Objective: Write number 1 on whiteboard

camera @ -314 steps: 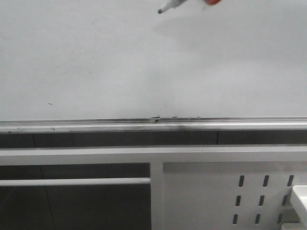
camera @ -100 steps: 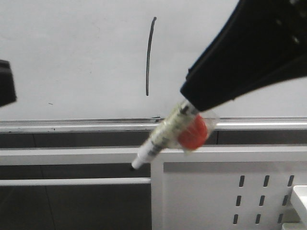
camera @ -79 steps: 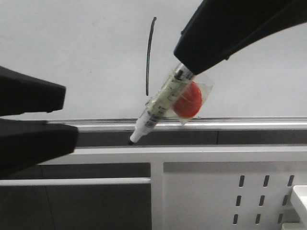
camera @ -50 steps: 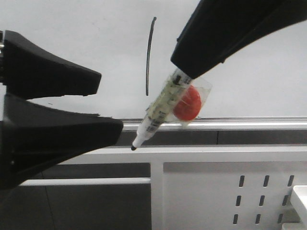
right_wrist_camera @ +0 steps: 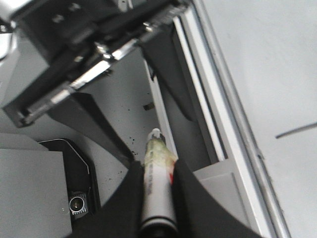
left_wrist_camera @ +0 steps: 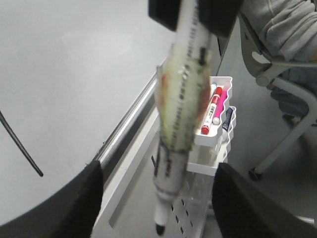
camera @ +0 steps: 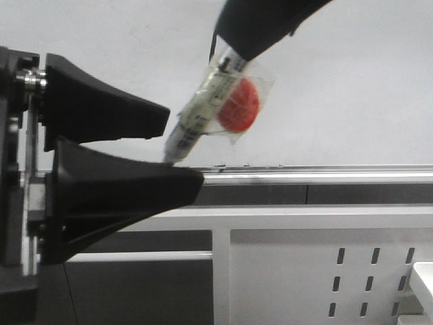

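My right gripper [camera: 237,47] is shut on a white marker pen [camera: 199,112] wrapped in clear tape with a red disc [camera: 238,105]. The pen points down and to the left in front of the whiteboard [camera: 352,95]. My left gripper [camera: 184,149] is open, and the pen's tip lies between its two black fingers without touching them. The number 1 [left_wrist_camera: 20,144] is a thin dark stroke on the board; the right arm and pen mostly hide it in the front view. It also shows in the right wrist view [right_wrist_camera: 297,130].
The metal ledge [camera: 325,175] runs along the board's lower edge. Below it is a white perforated panel [camera: 325,271]. A white basket [left_wrist_camera: 215,111] with several markers hangs on that panel. A chair with a seated person [left_wrist_camera: 282,49] is behind it.
The stroke was drawn on the blank board. Then my right gripper carried the pen down, and now up and left. My left gripper came in from the left, open, round the pen's tip.
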